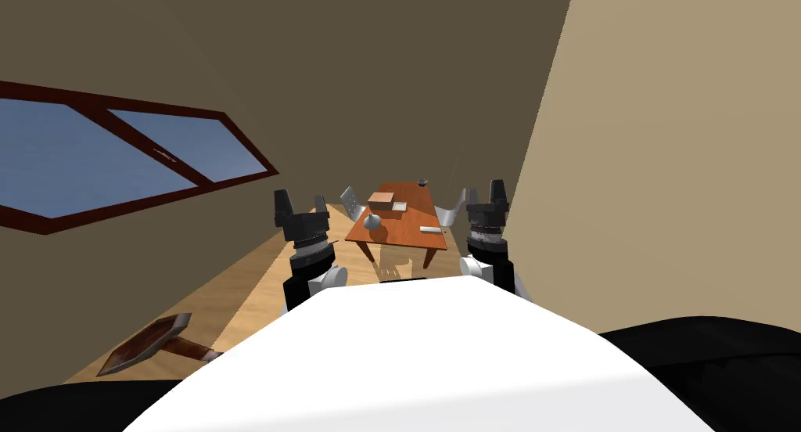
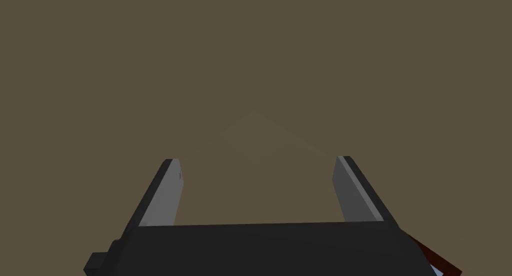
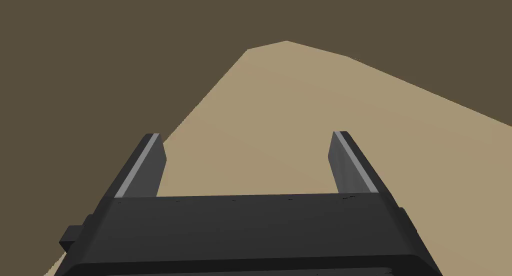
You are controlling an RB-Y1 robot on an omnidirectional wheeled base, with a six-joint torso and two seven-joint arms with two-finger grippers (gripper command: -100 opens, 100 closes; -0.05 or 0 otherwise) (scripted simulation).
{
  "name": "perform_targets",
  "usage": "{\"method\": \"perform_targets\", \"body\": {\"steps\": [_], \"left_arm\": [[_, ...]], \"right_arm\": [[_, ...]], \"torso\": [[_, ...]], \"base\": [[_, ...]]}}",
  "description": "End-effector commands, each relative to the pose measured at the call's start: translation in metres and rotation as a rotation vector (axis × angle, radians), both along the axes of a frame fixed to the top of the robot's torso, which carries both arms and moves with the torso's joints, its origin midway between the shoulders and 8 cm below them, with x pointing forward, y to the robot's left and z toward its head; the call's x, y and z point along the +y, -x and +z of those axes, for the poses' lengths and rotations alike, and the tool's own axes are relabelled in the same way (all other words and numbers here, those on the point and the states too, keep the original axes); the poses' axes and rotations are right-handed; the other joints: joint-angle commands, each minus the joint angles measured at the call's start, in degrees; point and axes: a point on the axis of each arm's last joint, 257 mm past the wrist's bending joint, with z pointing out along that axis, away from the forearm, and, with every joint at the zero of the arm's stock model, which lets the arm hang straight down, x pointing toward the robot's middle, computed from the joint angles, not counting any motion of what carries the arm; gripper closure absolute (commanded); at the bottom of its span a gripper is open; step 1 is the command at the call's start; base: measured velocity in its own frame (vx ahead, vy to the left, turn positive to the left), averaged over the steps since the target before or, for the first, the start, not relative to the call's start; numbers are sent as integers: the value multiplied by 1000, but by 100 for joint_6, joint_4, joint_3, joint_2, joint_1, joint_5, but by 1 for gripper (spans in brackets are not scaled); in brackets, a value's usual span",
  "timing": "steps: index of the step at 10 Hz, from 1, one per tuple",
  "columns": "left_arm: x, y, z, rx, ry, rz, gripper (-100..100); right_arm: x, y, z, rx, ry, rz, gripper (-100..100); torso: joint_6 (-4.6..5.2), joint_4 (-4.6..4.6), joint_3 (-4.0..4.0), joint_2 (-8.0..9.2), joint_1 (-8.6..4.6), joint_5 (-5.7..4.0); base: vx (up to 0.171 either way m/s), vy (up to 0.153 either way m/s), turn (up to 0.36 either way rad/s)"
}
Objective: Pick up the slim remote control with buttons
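Slim remote on the wooden table, well ahead.
The left hand and right hand are raised, both released, fingers apart, grasping nothing.

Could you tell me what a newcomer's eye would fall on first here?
A reddish-brown table stands straight ahead, with the slim light remote near its front right corner. My left gripper and right gripper are raised open either side of it, and a dark-red-framed window spans the left wall.
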Motion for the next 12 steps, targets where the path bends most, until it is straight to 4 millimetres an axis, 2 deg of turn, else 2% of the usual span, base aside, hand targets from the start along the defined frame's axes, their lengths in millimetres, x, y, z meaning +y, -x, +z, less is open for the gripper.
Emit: {"method": "perform_targets", "body": {"steps": [1, 4, 8, 9, 10, 11, 12], "left_arm": [[0, 0, 0, 0, 0, 0, 0], [0, 0, 0, 0, 0, 0, 0], [0, 0, 0, 0, 0, 0, 0], [0, 0, 0, 0, 0, 0, 0], [0, 0, 0, 0, 0, 0, 0], [0, 0, 0, 0, 0, 0, 0], [0, 0, 0, 0, 0, 0, 0]], "right_arm": [[5, -5, -10, 25, 42, 12, -100], [12, -17, -33, 77, 120, 29, -100], [24, -35, -80, 168, 259, 55, -100], [23, -37, -85, 182, 272, 59, -100], [26, -42, -102, 213, 315, 68, -100], [25, -42, -103, 217, 318, 68, -100], [28, -46, -120, 249, 367, 80, -100]], "torso": [[0, 0, 0, 0, 0, 0], [-2, 2, 6, 11, 45, 10], [-3, -2, -4, -7, 70, 16], [-4, -2, -4, -7, 77, 18], [1, -1, -2, -2, 52, 14], [-2, -1, -1, -2, 37, 10], [2, 0, 0, 0, 24, 7]], "base": [[-9, 50, 94], [-28, 131, 120], [15, 186, 204], [15, 125, 115], [22, 88, 235], [17, 56, 86], [19, 76, 215]]}}
